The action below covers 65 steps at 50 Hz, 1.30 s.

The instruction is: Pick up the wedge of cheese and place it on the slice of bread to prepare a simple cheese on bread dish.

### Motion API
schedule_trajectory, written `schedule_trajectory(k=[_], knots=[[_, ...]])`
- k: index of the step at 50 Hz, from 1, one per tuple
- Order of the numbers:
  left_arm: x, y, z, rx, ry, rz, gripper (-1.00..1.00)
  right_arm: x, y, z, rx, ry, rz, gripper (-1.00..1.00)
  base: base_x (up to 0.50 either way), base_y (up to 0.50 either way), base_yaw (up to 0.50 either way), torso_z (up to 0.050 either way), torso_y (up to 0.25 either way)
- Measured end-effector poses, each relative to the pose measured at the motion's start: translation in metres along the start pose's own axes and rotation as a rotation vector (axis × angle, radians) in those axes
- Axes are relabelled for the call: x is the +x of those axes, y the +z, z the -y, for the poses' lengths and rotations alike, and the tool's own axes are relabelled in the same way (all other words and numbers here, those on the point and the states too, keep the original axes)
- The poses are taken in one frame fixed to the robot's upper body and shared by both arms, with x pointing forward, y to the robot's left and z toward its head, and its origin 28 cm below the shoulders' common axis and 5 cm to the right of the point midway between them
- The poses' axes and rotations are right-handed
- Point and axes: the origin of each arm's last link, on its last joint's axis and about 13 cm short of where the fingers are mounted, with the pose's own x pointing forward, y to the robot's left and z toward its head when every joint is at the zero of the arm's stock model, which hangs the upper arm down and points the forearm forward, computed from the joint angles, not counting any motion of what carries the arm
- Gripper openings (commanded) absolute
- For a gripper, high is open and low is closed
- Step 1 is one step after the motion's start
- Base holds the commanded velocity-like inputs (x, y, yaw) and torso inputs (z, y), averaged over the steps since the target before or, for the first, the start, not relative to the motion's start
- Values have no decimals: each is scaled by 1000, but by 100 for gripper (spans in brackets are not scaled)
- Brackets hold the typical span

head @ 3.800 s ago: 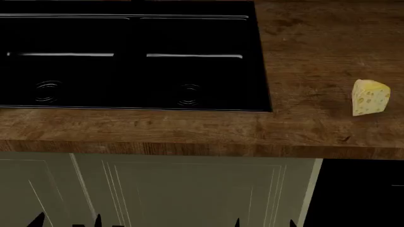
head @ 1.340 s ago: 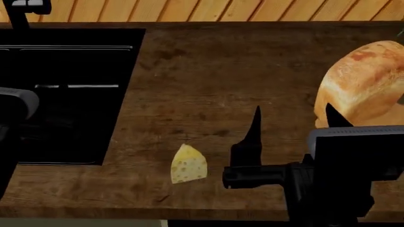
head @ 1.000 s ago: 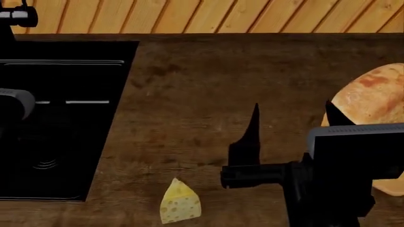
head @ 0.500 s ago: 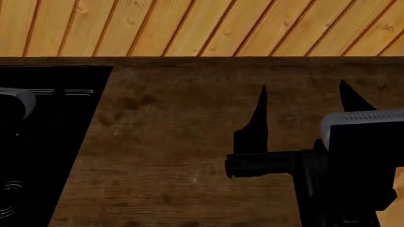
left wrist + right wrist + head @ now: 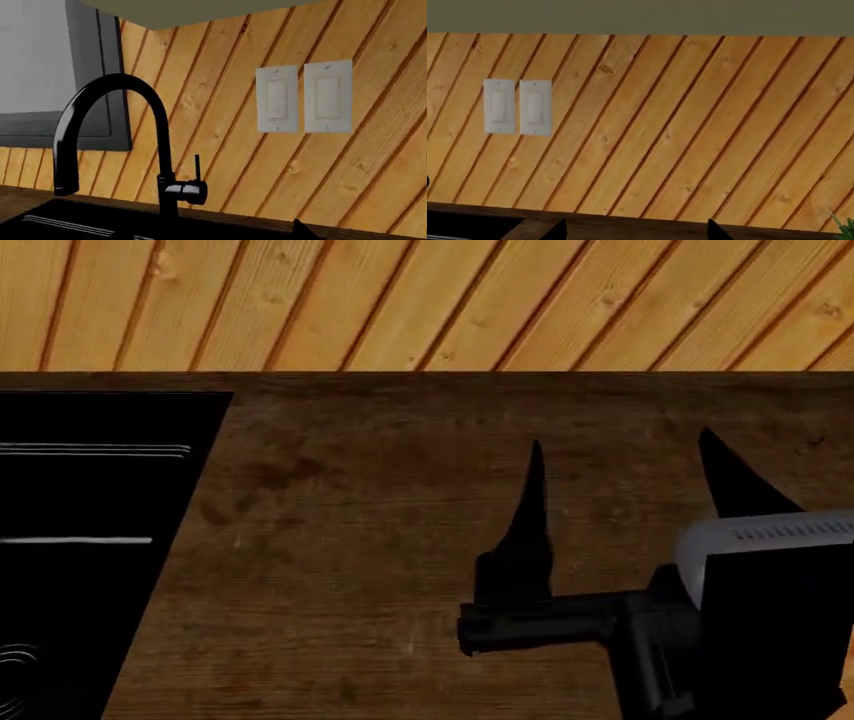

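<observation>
The wedge of cheese and the slice of bread are out of view in every frame. My right gripper (image 5: 621,440) is open and empty, its two dark fingertips (image 5: 534,455) pointing toward the back wall above the bare wooden counter (image 5: 347,540). In the right wrist view the right gripper (image 5: 636,231) shows both tips wide apart with nothing between them. My left gripper (image 5: 217,234) shows one fingertip (image 5: 300,231) far off to the side. Its other tip is lost against the dark sink, and nothing shows between them.
A black sink (image 5: 80,540) lies at the counter's left. A diagonal wood-plank wall (image 5: 427,300) closes the back. The left wrist view shows a black faucet (image 5: 120,145) over a dark sink, two wall switches (image 5: 303,97) and a window frame. A green leaf (image 5: 847,227) shows in the right wrist view.
The head view has swung up toward the back wall, so the cheese and then the bread slid out of view. My right gripper stays open and empty.
</observation>
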Motion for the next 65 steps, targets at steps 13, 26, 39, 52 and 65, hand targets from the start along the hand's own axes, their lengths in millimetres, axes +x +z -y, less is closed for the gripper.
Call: schedule_trajectory(k=[13, 26, 39, 52, 65], knots=[[2, -4, -34, 36, 237, 3, 100, -31, 16, -21, 97, 325, -46, 100, 0, 0, 0, 0, 0], [2, -4, -41, 55, 277, 3, 100, -64, 28, -38, 188, 635, -207, 100, 0, 0, 0, 0, 0], [2, -3, -43, 57, 279, 6, 100, -75, 24, -44, 235, 781, -428, 100, 0, 0, 0, 0, 0], [2, -4, -44, 53, 275, -3, 100, -81, 14, -46, 176, 822, -548, 100, 0, 0, 0, 0, 0], [2, -4, -44, 54, 275, -9, 100, -87, 9, -46, 118, 799, -604, 100, 0, 0, 0, 0, 0]])
